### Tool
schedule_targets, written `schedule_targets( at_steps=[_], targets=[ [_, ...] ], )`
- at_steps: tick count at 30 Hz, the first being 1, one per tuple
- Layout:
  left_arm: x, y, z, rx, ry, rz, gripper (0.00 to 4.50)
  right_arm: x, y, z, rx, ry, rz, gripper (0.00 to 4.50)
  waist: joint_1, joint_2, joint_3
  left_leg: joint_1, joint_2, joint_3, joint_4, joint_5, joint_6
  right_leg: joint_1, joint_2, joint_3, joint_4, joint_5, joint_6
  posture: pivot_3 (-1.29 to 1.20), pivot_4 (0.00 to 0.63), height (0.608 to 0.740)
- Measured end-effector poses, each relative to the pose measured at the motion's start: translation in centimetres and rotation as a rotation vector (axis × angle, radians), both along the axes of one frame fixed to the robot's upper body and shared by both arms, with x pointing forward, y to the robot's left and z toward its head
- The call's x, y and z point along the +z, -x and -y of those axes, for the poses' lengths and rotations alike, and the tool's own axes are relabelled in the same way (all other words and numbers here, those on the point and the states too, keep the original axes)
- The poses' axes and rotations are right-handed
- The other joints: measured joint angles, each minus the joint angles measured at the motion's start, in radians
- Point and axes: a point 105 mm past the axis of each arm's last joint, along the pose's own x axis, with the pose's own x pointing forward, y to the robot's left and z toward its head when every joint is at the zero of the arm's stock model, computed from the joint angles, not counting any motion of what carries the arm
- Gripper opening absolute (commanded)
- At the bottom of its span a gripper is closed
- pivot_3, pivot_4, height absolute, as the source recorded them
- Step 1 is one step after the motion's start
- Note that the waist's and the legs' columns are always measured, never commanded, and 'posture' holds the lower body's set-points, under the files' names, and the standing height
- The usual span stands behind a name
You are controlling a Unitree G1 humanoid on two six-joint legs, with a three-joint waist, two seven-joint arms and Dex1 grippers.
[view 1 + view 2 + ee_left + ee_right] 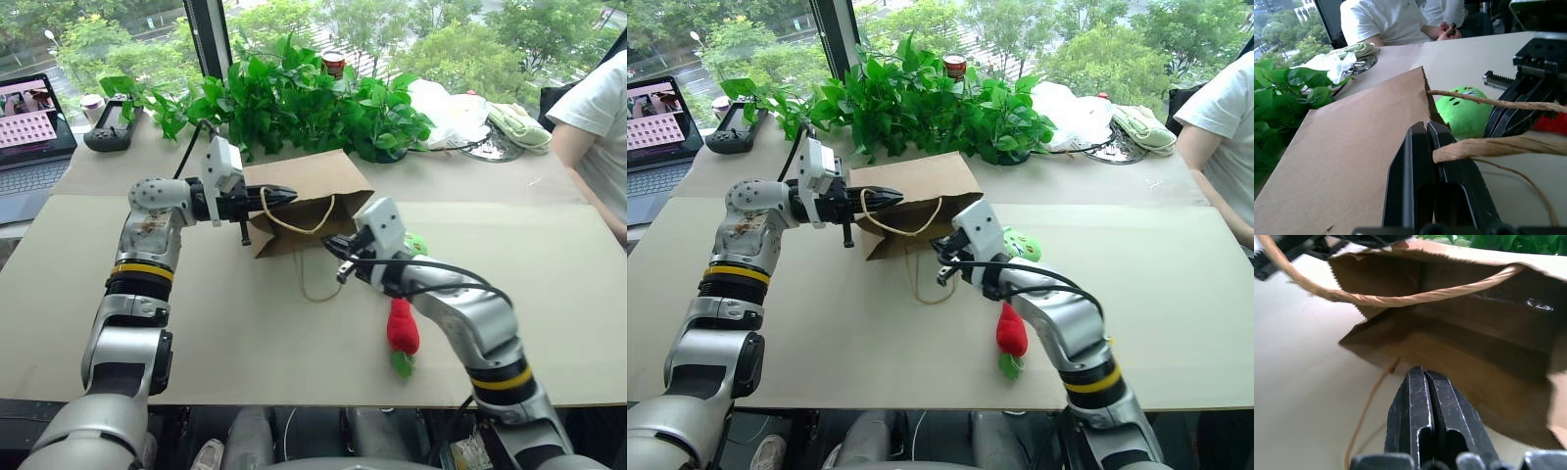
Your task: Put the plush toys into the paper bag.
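Brown paper bag [312, 191] lies on its side on the tan table [245, 333], mouth toward the robot, upper twine handle [294, 223] pinched in the left gripper [286, 196], lifting the top flap. Right gripper [338, 245], fingers pressed together and empty, sits at the bag mouth. Round green plush [1022, 243] rests just right of the bag; red plush [403, 328] lies nearer the table edge.
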Motion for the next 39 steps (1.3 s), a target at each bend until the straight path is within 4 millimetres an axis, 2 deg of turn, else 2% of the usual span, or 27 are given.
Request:
schedule_targets(
  at_steps=[7, 10, 15, 21, 32, 34, 39],
  targets=[
    [0.8, 0.2, 0.4, -0.006, 0.033, -0.008, 0.00, -1.3, -2.5, -1.1, -0.109, 0.053, 0.009, 0.04, 0.001, 0.000, 0.000, 0.000, 0.000, 0.000, 0.000, 0.000, 0.000, 0.000, 0.000, 0.000, 0.000, 0.000, 0.000, 0.00, 0.150, 0.708],
    [1.0, 0.3, 0.5, -0.002, 0.038, -0.013, 0.00, -2.7, -3.2, -0.5, -0.161, 0.087, -0.023, 0.04, 0.001, 0.000, 0.000, 0.000, 0.000, 0.000, 0.000, 0.000, 0.000, 0.000, 0.000, 0.000, 0.000, 0.000, 0.000, 0.00, 0.150, 0.708],
    [1.3, 0.2, 0.5, 0.015, 0.057, -0.028, 0.00, -5.9, -2.7, -0.1, -0.160, 0.160, -0.128, 0.04, 0.001, 0.000, 0.000, 0.000, 0.000, 0.000, 0.000, 0.000, 0.000, 0.000, 0.000, 0.000, 0.000, 0.000, 0.000, 0.00, 0.150, 0.708],
    [1.5, 0.0, 0.4, 0.032, 0.088, -0.042, 0.00, -6.1, -2.5, -0.4, -0.151, 0.180, -0.140, 0.04, -0.003, 0.001, -0.001, 0.001, 0.000, 0.000, 0.000, 0.000, 0.000, 0.001, 0.000, 0.000, 0.001, 0.000, 0.000, 0.00, 0.150, 0.708],
    [1.4, -0.1, 0.2, 0.037, 0.090, -0.052, 0.00, -5.5, -2.3, -0.3, -0.149, 0.159, -0.142, 0.04, -0.001, 0.001, -0.001, 0.000, 0.000, 0.000, 0.000, 0.000, 0.000, 0.000, 0.000, 0.000, 0.001, 0.000, 0.000, 0.00, 0.150, 0.708],
    [1.3, 0.0, 0.2, 0.039, 0.090, -0.054, 0.00, -4.4, -2.2, -0.2, -0.140, 0.133, -0.121, 0.04, -0.001, 0.001, -0.001, 0.000, 0.000, 0.000, 0.000, 0.000, 0.000, 0.000, 0.000, 0.000, 0.000, 0.000, 0.000, 0.00, 0.150, 0.708],
    [1.2, 0.0, 0.2, 0.041, 0.090, -0.053, 0.00, 0.0, -1.1, 0.8, -0.109, 0.023, -0.062, 0.04, 0.002, 0.001, -0.001, -0.001, 0.000, 0.000, -0.001, 0.000, 0.000, 0.000, 0.000, 0.000, 0.000, 0.000, 0.000, 0.00, 0.150, 0.708]
  ],
)
